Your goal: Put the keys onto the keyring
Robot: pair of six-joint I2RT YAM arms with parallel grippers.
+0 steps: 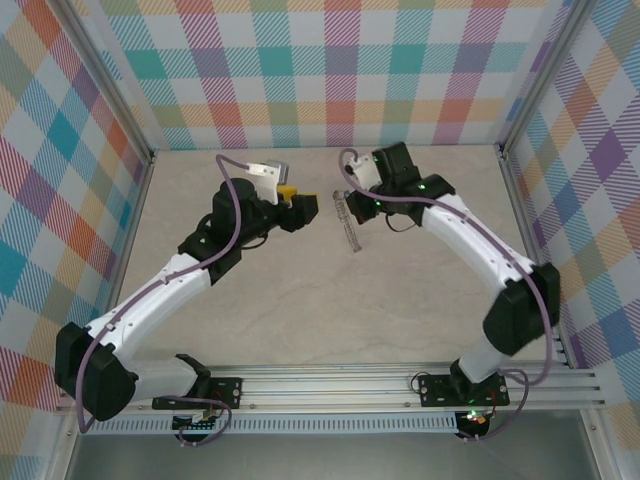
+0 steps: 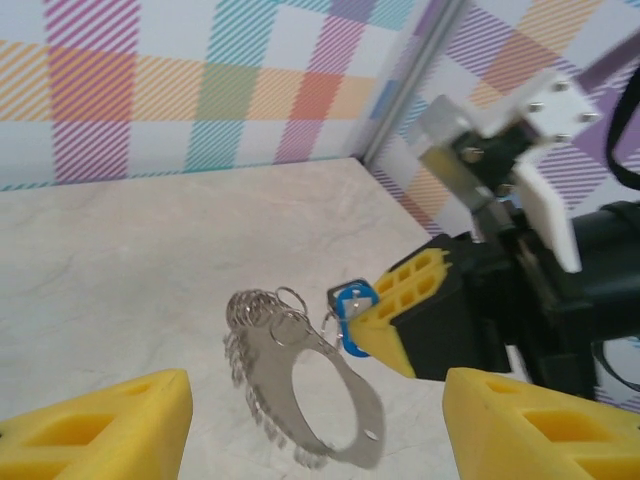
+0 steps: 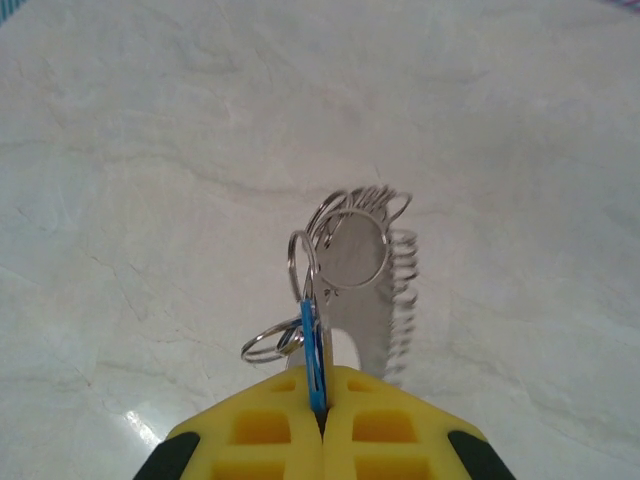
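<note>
1. The keys (image 3: 311, 335) sit edge-on in the right wrist view. The long axis runs straight from 6 to 12 o'clock, and the free end points up out of the yellow pads toward the keyring (image 3: 356, 262).
2. Looks-wise it's a small blue plastic tag with a thin silvery strip tight against its 3 o'clock side. From the left wrist view the tag shows a white patch on its face. The key itself is too small to make out properly.
3. The right gripper (image 3: 322, 393) is clamped flat on the tag, pads pressed together with just the blue edge poking out between them.
4. The left gripper (image 2: 318, 412) is spread wide with nothing between the yellow fingers (image 2: 105, 428). It sits just at 9 o'clock of the keyring in the top view.
5. In the top view the keyring is a thin sliver, long axis roughly 11 to 5 o'clock. It's in the middle of the table (image 1: 400, 330), between the two claws.
6. Up close it's a flat grey metal hoop with an oval opening. Little wire loops fringe one edge like a coil, and a bunch of small rings is clustered at the end nearest the tag.
7. Those small rings crowd right around the tag's tip. Can't tell which one is actually threaded, or whether the hoop's lower end touches the table.
</note>
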